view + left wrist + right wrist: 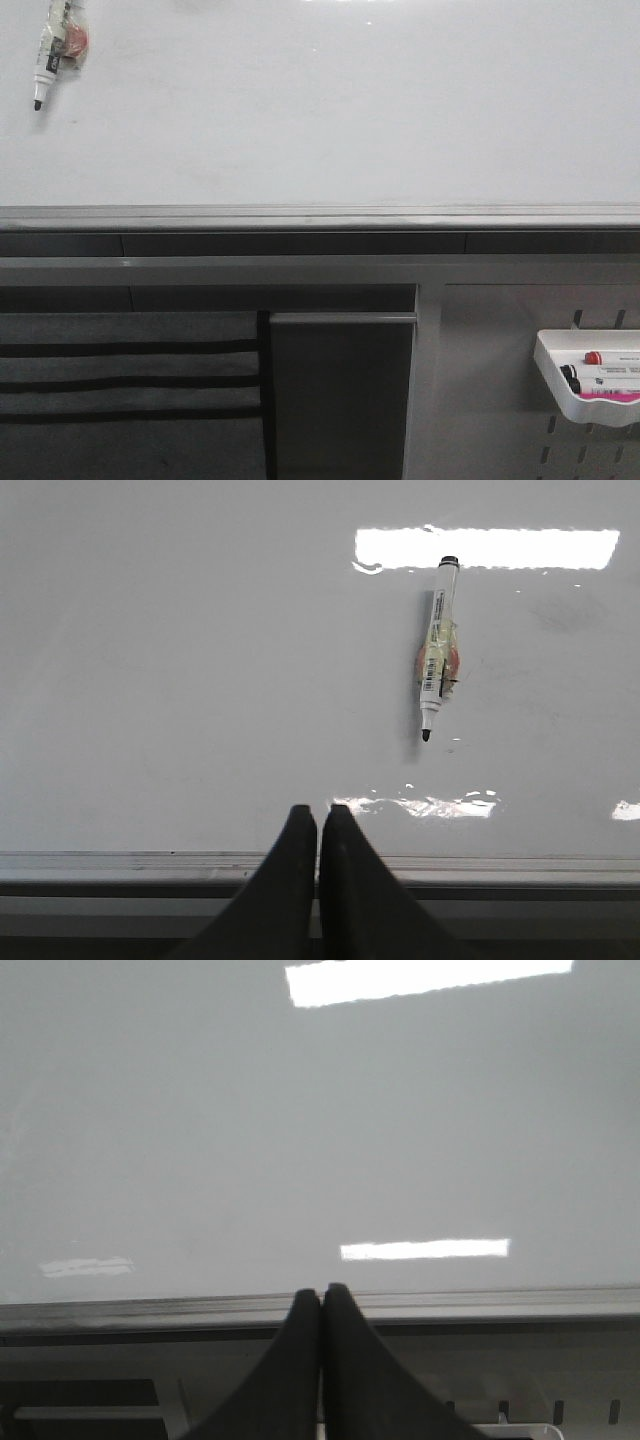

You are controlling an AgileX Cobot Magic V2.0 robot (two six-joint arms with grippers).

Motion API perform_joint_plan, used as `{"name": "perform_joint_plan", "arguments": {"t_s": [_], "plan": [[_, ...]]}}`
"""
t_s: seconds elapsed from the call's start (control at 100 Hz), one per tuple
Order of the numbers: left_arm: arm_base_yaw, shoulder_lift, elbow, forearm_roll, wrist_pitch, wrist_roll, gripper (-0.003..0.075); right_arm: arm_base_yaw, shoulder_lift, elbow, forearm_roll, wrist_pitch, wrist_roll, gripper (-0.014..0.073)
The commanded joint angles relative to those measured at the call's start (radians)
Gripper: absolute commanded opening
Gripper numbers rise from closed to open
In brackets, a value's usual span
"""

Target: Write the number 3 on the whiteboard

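Plainly, the whiteboard [330, 110] is a glossy white sheet spanning the whole front view, bare of any written digit, with a grey metal strip [320, 217] along its near edge. A marker [50, 50] lies on it at the far left, dark tip uncapped. Both the left pincer [318, 825] and right pincer [321, 1305] are clenched tight, empty, hovering over that edge strip.

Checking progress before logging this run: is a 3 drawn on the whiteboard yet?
No. The whiteboard is blank in the front view, with only a marker and a small wrapped red item lying on it.
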State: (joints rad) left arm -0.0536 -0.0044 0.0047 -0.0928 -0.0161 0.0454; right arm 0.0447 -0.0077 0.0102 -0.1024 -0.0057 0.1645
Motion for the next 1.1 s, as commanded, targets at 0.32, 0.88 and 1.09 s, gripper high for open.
{"name": "perform_joint_plan", "arguments": {"t_s": [0.32, 0.88, 1.09], "plan": [[0.002, -0.002, -0.169, -0.056, -0.069, -0.009, -0.002, 0.001, 0.037, -0.17, 0.022, 0.066, -0.005, -0.0069], [0.002, 0.417, -0.583, 0.006, 0.377, 0.012, -0.002, 0.001, 0.529, -0.588, 0.047, 0.487, -0.097, -0.0069], [0.002, 0.483, -0.579, 0.004, 0.381, 0.012, -0.002, 0.001, 0.613, -0.588, 0.062, 0.517, -0.097, -0.0069]]}}
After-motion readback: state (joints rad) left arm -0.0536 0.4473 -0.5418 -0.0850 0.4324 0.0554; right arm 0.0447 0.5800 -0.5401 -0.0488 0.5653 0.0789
